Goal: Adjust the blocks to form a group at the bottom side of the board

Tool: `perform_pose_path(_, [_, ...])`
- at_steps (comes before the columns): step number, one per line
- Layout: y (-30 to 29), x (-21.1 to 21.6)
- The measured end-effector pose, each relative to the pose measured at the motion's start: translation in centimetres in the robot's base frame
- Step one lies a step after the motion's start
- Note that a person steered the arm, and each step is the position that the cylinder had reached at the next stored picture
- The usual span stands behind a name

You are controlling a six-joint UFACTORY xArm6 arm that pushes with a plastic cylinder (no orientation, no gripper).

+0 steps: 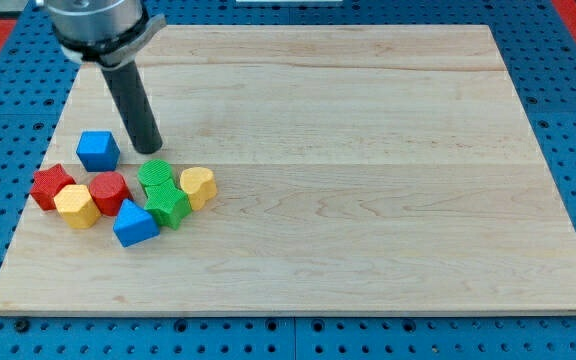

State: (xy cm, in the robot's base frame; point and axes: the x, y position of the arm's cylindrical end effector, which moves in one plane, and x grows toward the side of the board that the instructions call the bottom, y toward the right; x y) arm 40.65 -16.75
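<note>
My tip (151, 149) rests on the board at the view's left, just right of the blue cube (98, 150) and just above a green block (154, 175). Below it a cluster lies at the lower left: a red star-shaped block (51, 186), a yellow hexagonal block (76, 206), a red round block (109, 191), a blue triangular block (134, 224), a green star-shaped block (170, 205) and a yellow heart-shaped block (198, 186). The blue cube stands slightly apart, above the cluster.
The wooden board (368, 150) lies on a blue perforated table (568, 120). The arm's grey housing (93, 25) hangs over the board's top left corner. The cluster sits near the board's left edge.
</note>
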Motion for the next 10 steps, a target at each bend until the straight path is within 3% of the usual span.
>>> perform_pose_path(2, [-8.5,-0.9])
perform_pose_path(4, [-2.5,3.0])
perform_pose_path(6, [-8.4,-0.5])
perform_pose_path(8, [-13.7,5.1])
perform_pose_path(10, [-9.1,8.3])
